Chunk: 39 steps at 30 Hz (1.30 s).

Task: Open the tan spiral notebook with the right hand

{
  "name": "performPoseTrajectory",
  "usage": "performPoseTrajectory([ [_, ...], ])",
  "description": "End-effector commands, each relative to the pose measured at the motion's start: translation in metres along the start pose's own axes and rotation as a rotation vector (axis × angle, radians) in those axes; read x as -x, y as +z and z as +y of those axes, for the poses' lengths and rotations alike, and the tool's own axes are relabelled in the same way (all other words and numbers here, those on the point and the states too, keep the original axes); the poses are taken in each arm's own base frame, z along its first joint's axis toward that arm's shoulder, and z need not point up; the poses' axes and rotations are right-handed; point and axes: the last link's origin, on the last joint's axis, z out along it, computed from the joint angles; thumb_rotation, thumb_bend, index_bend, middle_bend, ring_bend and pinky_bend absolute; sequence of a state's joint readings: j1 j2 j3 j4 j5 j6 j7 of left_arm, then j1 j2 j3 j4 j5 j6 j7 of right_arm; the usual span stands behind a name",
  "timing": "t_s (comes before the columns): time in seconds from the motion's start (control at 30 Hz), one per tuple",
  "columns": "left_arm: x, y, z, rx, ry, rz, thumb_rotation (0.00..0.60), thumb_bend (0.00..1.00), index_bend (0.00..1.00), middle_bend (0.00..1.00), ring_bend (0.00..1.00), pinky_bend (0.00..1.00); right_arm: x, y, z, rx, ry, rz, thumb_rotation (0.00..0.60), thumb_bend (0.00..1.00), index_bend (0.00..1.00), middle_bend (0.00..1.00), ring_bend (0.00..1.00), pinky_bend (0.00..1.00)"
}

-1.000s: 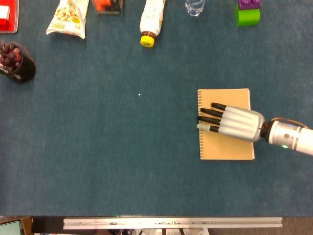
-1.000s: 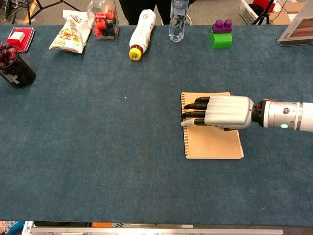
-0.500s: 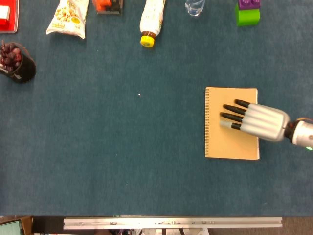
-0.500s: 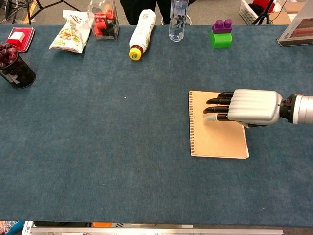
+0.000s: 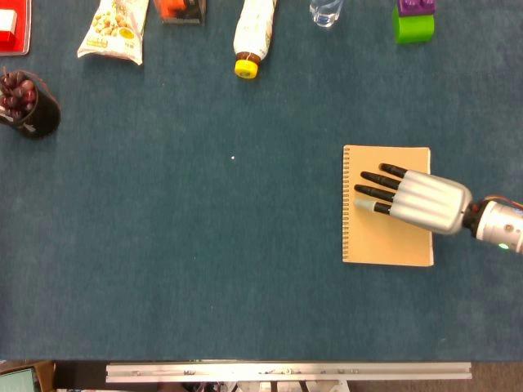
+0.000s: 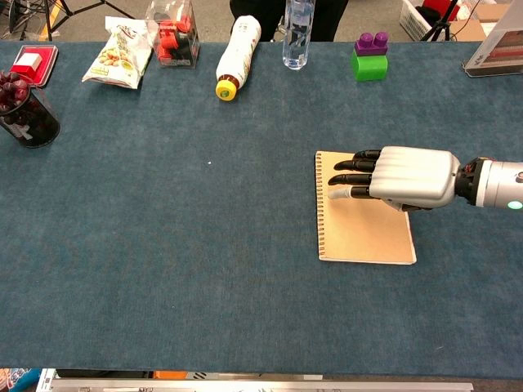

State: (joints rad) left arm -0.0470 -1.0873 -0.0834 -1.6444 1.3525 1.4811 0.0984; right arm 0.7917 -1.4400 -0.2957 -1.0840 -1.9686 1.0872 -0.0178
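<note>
the dark cup (image 5: 31, 110) at the table's (image 5: 204, 245) ten o'clock corner holds dark red fruit. the tan spiral notebook (image 5: 386, 237) lies closed at about three o'clock, spiral edge on its left, with broad bare cloth from there toward nine o'clock. the right hand (image 5: 413, 198) lies palm-down over the cover, fingers (image 6: 347, 178) straight and slightly spread, holding nothing.
</note>
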Motion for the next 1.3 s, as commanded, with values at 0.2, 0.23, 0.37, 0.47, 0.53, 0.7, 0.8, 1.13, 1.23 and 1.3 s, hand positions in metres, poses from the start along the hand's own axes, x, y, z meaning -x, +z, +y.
performPoseTrajectory([
  [0.2,-0.001,-0.001,0.000,0.003,-0.004,0.000,0.600,0.22,0.47,0.42,0.42,0.51,0.007,0.018,-0.007,-0.017,0.014,0.024,0.600,1.00,0.14,0.12,0.04,0.17],
  [0.23,0.000,-0.001,0.000,0.003,-0.004,-0.001,0.600,0.22,0.47,0.42,0.42,0.51,0.007,0.020,-0.008,-0.019,0.014,0.026,0.600,1.00,0.14,0.12,0.04,0.17],
  [0.37,0.000,-0.001,0.001,0.006,-0.003,-0.004,0.600,0.22,0.47,0.42,0.42,0.51,0.010,0.023,-0.009,-0.025,0.015,0.024,0.600,1.00,0.14,0.12,0.04,0.17],
  [0.47,0.000,-0.001,0.000,0.006,-0.004,-0.005,0.600,0.22,0.47,0.42,0.42,0.52,0.011,0.021,-0.008,-0.024,0.015,0.019,0.600,1.00,0.14,0.12,0.04,0.17],
  [0.53,0.000,-0.001,0.000,0.005,-0.006,-0.004,0.600,0.22,0.47,0.42,0.42,0.52,0.013,0.019,-0.007,-0.021,0.013,0.011,0.600,1.00,0.14,0.12,0.04,0.17],
  [0.7,0.000,-0.001,0.000,0.004,-0.009,-0.005,0.600,0.22,0.47,0.42,0.42,0.52,0.016,0.009,-0.002,-0.010,0.007,-0.023,0.600,1.00,0.14,0.12,0.04,0.17],
  [0.8,0.000,0.000,0.000,0.002,-0.009,-0.005,0.600,0.22,0.47,0.42,0.42,0.52,0.018,0.002,0.000,-0.002,0.004,-0.044,0.600,1.00,0.14,0.12,0.04,0.17],
  [1.13,-0.001,0.000,-0.001,-0.005,-0.014,-0.003,0.600,0.22,0.47,0.42,0.42,0.52,0.021,-0.031,0.001,0.012,0.000,-0.122,0.600,1.00,0.14,0.12,0.04,0.17],
  [1.23,-0.001,0.000,-0.001,-0.005,-0.012,-0.003,0.600,0.22,0.47,0.42,0.42,0.52,0.021,-0.041,0.000,0.018,-0.002,-0.149,0.600,1.00,0.14,0.12,0.04,0.17],
  [1.3,-0.001,0.000,-0.001,-0.006,-0.011,-0.003,0.600,0.22,0.47,0.42,0.42,0.52,0.020,-0.047,-0.001,0.023,-0.005,-0.160,0.600,1.00,0.14,0.12,0.04,0.17],
])
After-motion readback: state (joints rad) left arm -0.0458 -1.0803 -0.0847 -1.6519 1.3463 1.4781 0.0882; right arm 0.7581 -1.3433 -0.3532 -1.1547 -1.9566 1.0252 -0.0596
